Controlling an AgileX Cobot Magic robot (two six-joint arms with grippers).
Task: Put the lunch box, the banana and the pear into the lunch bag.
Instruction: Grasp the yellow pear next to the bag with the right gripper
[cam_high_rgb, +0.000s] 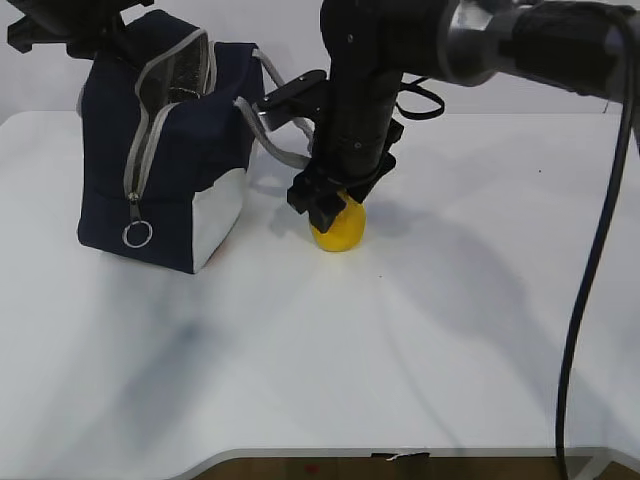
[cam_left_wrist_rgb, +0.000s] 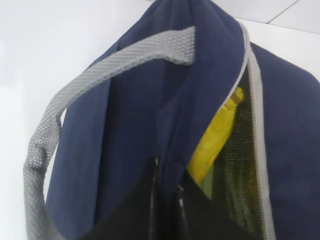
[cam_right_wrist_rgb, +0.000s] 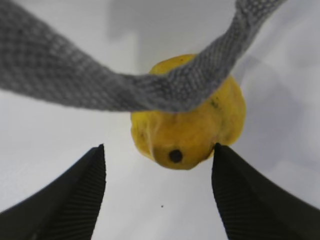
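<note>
My right tool (cam_right_wrist_rgb: 159, 192) wide open, straddling pear (cam_right_wrist_rgb: 192, 125) on surface (cam_high_rgb: 400, 330), no grip yet. Left tool pinched shut on lunch bag (cam_high_rgb: 165, 150) edge; banana (cam_left_wrist_rgb: 215, 140) inside. Risk: grey strap (cam_right_wrist_rgb: 100, 85) hanging between right wrist camera and pear, could snag w/ the grasp
</note>
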